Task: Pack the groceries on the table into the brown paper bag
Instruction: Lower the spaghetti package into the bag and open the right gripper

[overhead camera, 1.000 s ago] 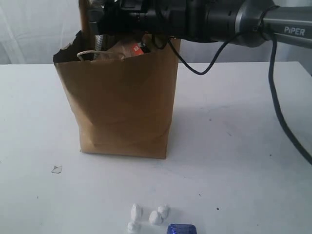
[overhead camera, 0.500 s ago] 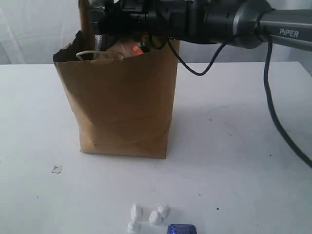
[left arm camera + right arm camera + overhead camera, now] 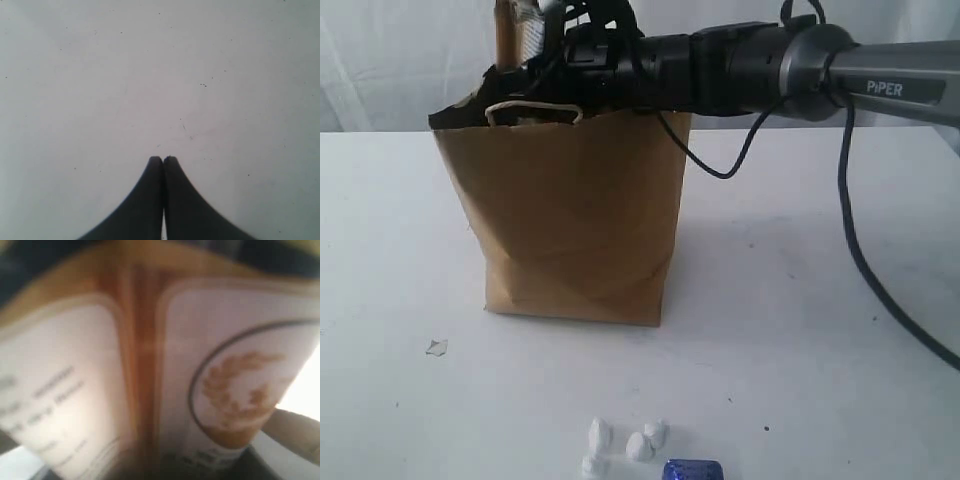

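I see the white desk (image 3: 820, 330) carrying the brown paper bag (image 3: 575, 220), which stands upright with its ragged rim open and a twine handle lying across the mouth. My right arm (image 3: 740, 70) reaches across just above the bag's rim. The brown pouch (image 3: 508, 35) stands up at the arm's tip, over the left end of that rim. Its blurred white label fills the right wrist camera, so I cannot tell whether the right jaws are spread or pinching it. My left jaws are pressed together over bare desk. In front of the bag lie a few small white lumps (image 3: 638, 445), a blue object (image 3: 692, 470) just beside them, and a tiny scrap (image 3: 437, 347).
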`<state>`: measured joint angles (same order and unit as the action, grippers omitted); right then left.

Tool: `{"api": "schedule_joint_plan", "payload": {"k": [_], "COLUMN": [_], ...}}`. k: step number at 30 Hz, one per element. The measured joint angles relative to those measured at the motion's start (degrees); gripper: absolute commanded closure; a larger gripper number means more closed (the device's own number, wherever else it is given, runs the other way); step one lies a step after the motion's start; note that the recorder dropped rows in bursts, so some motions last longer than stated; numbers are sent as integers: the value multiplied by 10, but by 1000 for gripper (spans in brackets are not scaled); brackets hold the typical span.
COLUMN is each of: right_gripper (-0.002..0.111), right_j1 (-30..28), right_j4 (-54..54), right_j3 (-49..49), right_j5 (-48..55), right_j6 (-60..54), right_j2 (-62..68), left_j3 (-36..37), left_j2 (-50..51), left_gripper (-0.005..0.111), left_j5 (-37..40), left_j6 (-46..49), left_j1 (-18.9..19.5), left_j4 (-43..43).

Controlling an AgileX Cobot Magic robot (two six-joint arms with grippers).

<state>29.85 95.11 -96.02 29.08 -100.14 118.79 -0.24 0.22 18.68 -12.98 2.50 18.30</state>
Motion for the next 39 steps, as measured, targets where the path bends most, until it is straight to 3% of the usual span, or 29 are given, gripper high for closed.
{"api": "schedule_joint_plan", "payload": {"k": [16,23,39], "right_gripper": [50,50,50], "right_j1": [1,1,2], "right_j4": [-19,-229,-346], "right_j3": [7,7,8], "right_j5": [-50,-59,-60], "right_j6": [39,178,279], "right_j2": [-71,-105,-157], "left_j3": [0,0,0], "left_j2": [0,0,0], "left_gripper": [107,107,107], "left_j5": [0,0,0], "left_j6": [0,0,0], "left_j1": [0,0,0], "left_j4": [0,0,0]}}
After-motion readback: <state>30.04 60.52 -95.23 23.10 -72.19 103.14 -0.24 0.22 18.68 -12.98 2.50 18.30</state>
